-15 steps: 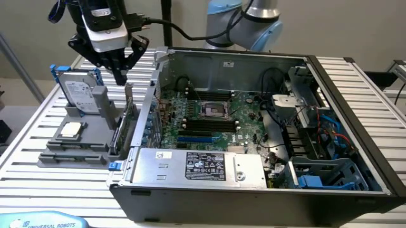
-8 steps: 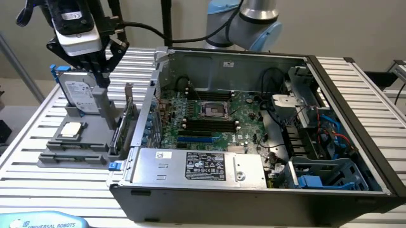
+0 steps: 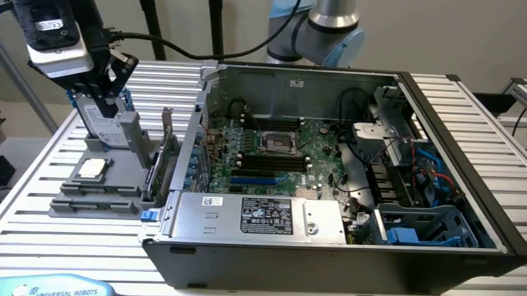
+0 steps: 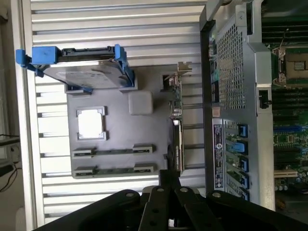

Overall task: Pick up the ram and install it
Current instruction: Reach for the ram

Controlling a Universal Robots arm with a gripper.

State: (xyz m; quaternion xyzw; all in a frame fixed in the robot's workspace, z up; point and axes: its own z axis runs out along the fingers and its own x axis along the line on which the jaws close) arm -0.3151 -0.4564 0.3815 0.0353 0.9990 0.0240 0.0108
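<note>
A: Thin, on edge: the ram (image 3: 152, 179), or so judged, standing along the grey holder (image 3: 123, 208) on the side away from the hard drive, crosswise to the big card (image 3: 171, 148) and its metal bracket.

B: Up above, the end effector (image 3: 107, 112), drawn together, clamped on nothing as far as shows. Hanging well clear of the desk (image 3: 49, 246), crossing the hard drive (image 3: 111, 132) in the exterior view.

A: In the wrist view, end effector (image 4: 169, 174) at the near end of the big card, right of the ram.

B: Reaching for the pick, then, by the look of it. Nothing lifted yet. How to do it well?

A: Open wide enough first. Square up across the thin edge, one face each side, nearer the middle of the length than an end, to stop any swing.

B: Mind the big card, crosswise, just beside. Mind the case wall too, very near.

A: Straight down, grip the upper edge, straight up out of its seat. No twist: thin board, probably quick to bend or jam.

B: And the two long grooves (image 4: 113, 151) in the holder?

A: A thin ram stick in each. Square chip (image 4: 90, 123) near them, not the target.

B: Black slots (image 3: 272, 163) inside the case, well apart from the ram; bare or filled, hard to tell.
</note>
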